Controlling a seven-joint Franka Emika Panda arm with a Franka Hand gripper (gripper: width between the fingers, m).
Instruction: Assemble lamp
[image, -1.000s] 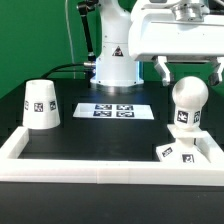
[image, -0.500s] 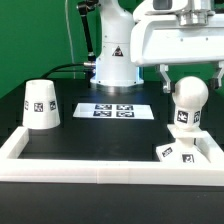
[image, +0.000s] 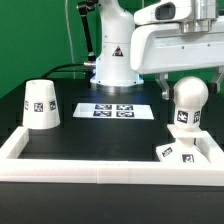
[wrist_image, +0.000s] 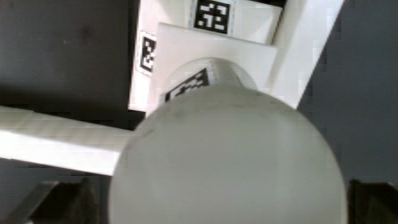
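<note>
The lamp bulb (image: 187, 108) stands upright on the flat square base (image: 172, 153) in the front corner at the exterior view's right. The tapered shade (image: 41, 104) stands alone at the exterior view's left. My gripper (image: 190, 88) is open and hangs at the bulb's ball top, with one finger (image: 163, 90) on each side of the ball. In the wrist view the bulb's ball (wrist_image: 222, 150) fills the picture, the tagged base (wrist_image: 214, 35) lies beyond it, and dark fingers (wrist_image: 50, 205) show at either side.
A white raised rail (image: 100, 178) borders the black table on the front and sides, and it shows in the wrist view (wrist_image: 54, 135). The marker board (image: 112, 110) lies in the middle, in front of the robot's pedestal (image: 115, 62).
My gripper has come down a little at the bulb's ball top, still open. The bulb, base and shade have not moved.
</note>
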